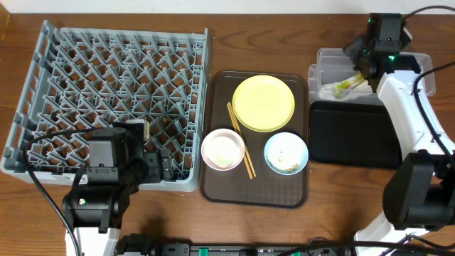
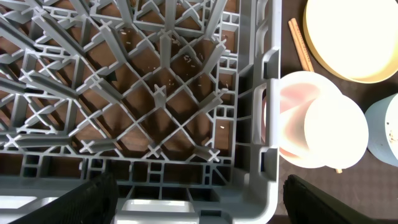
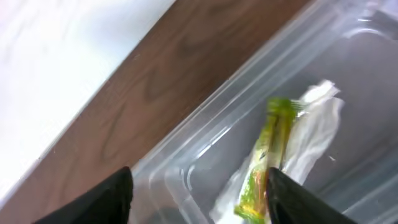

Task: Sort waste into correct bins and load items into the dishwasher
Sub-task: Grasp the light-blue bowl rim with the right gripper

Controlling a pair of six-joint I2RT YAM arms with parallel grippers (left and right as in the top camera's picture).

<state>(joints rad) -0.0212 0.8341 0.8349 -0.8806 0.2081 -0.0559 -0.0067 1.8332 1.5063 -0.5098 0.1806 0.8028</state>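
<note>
The green-and-orange wrapper [image 3: 266,163] lies on the white napkin [image 3: 314,130] inside the clear tub [image 1: 334,71]. My right gripper [image 3: 202,205] hangs open and empty above the tub. The black tray [image 1: 352,134] sits beside the tub. The yellow plate [image 1: 264,103], white bowl [image 1: 223,150], blue bowl [image 1: 286,153] with rice scraps and chopsticks [image 1: 240,139] rest on the brown serving tray [image 1: 256,192]. A small white cup [image 2: 333,132] sits in the white bowl [image 2: 292,102]. My left gripper [image 2: 199,208] is open and empty over the near right corner of the grey dish rack [image 1: 106,99].
Both arm bases stand at the table's front edge. Cables trail at the left and the right. Bare wood table [image 1: 284,35] shows behind the serving tray.
</note>
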